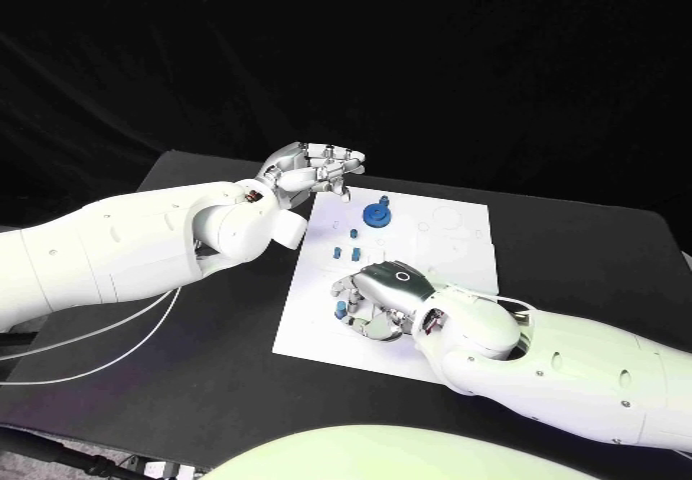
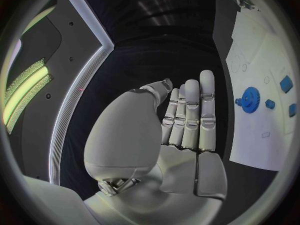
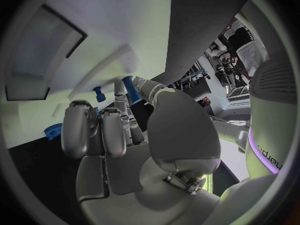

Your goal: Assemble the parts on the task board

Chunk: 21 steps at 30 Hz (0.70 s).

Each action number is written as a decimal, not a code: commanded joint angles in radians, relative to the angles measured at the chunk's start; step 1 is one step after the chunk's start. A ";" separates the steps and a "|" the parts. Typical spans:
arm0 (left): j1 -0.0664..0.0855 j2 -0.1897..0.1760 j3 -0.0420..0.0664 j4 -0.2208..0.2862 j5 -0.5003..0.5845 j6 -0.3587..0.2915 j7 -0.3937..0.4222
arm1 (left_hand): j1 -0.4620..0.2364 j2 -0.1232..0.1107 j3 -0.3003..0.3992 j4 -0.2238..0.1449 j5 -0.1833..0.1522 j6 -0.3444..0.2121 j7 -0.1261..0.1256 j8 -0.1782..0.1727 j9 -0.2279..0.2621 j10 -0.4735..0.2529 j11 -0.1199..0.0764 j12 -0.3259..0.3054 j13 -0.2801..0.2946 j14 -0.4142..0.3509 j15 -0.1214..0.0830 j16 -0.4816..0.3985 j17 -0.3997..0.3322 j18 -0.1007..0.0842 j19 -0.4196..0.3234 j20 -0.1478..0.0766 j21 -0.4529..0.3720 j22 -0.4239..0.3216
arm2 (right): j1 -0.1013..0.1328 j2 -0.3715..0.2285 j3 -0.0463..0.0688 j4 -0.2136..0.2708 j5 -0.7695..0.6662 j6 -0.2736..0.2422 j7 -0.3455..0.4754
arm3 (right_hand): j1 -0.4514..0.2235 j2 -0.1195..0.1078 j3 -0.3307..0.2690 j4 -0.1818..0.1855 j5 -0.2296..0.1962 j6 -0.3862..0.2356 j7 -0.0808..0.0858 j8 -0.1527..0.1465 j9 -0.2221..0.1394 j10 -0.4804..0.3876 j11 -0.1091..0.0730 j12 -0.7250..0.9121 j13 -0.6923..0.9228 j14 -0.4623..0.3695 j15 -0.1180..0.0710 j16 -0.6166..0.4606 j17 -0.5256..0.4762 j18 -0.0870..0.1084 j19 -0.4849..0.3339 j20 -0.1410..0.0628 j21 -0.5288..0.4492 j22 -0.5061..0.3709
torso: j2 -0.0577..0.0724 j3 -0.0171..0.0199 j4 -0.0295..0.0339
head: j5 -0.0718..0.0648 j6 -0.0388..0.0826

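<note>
Task board (image 1: 447, 250) on black table (image 1: 577, 250); right hand (image 1: 382, 295) opens above blue part (image 3: 132, 89); left hand (image 1: 310, 165) empty, fingers apart.

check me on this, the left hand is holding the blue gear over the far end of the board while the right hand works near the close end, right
Not quite. The left hand holds nothing: the left wrist view shows its fingers straight and bare, and the blue gear lies on the task board beside it. The rest stands: that hand is at the board's far end, and the right hand works near the close end.
</note>
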 commanded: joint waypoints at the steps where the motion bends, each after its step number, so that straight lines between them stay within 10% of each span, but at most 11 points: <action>1: 0.000 0.000 0.001 0.001 -0.001 0.014 0.006 | -0.005 0.005 0.000 -0.005 -0.005 -0.006 0.001 0.005 -0.001 -0.006 0.000 0.005 0.001 -0.007 -0.002 0.003 -0.002 0.006 0.000 0.003 -0.004 -0.001 | -0.002 -0.007 0.000 0.009 0.008 -0.043 -0.001 | -0.001 -0.015 -0.009 0.002 -0.005 -0.013 -0.003 -0.005 -0.003 -0.001 -0.005 0.006 0.003 0.040 -0.006 0.004 -0.001 -0.010 -0.001 -0.007 -0.004 0.000 | 0.000 -0.0003 -0.0006 | 0.000 0.000; 14: 0.000 -0.004 0.000 0.000 -0.001 0.014 0.007 | -0.005 0.005 0.000 -0.005 -0.005 -0.006 0.001 0.005 -0.001 -0.006 0.000 0.005 0.001 -0.007 -0.002 0.003 -0.002 0.006 0.000 0.003 -0.004 -0.001 | 0.018 -0.126 0.017 0.115 0.099 -0.168 0.074 | 0.007 -0.021 -0.025 0.002 -0.005 -0.005 -0.004 0.003 -0.002 0.016 -0.011 0.030 0.019 0.040 -0.011 0.004 -0.002 -0.010 0.001 -0.012 -0.004 0.001 | -0.002 -0.0022 -0.0003 | -0.015 0.004; 18: 0.000 -0.008 0.000 0.000 -0.001 0.016 0.008 | -0.004 0.005 0.001 -0.006 -0.005 -0.006 0.000 0.006 -0.001 -0.007 0.000 0.007 0.002 -0.007 -0.002 0.003 -0.002 0.006 0.000 0.003 -0.004 -0.001 | 0.063 -0.232 0.022 0.162 0.334 -0.140 0.167 | 0.042 -0.003 -0.032 -0.015 0.023 0.132 0.002 0.080 0.027 0.100 -0.011 0.137 0.090 0.041 -0.013 0.006 -0.001 -0.012 0.004 -0.015 0.000 0.009 | -0.002 -0.0032 -0.0003 | -0.030 0.004; 21: 0.000 -0.015 -0.003 0.001 -0.001 0.019 0.009 | -0.006 0.003 0.000 -0.006 -0.005 -0.007 0.000 0.006 -0.001 -0.008 0.000 0.007 0.001 -0.008 -0.002 0.003 -0.002 0.006 -0.001 0.003 -0.004 -0.001 | 0.095 -0.308 0.023 0.180 0.492 -0.051 0.174 | 0.034 0.028 -0.063 -0.005 0.045 0.183 -0.036 0.130 0.057 0.107 -0.038 0.388 0.309 0.038 -0.035 -0.005 -0.027 -0.015 0.013 -0.029 0.010 0.021 | -0.005 -0.0037 -0.0056 | -0.049 0.007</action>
